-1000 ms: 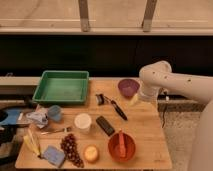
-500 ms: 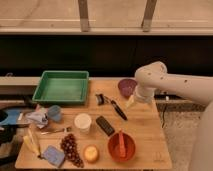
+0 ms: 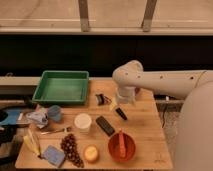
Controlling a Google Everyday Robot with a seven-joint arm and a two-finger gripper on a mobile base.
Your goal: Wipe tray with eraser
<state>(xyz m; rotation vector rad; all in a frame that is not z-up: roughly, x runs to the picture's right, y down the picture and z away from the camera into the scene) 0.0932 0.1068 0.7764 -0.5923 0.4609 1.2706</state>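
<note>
gripper (image 3: pixel 122 101) swung leftward over table (image 3: pixel 145 135), eraser (image 3: pixel 105 125) untouched, tray (image 3: pixel 60 88) unmoved

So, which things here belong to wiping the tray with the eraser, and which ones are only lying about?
For the job:
tray
eraser, flat on the table
gripper, open, over the table's far right part, apart from the eraser

Lying about:
red bowl
white cup
blue cup
grapes
blue sponge
banana
black-handled utensil
</note>
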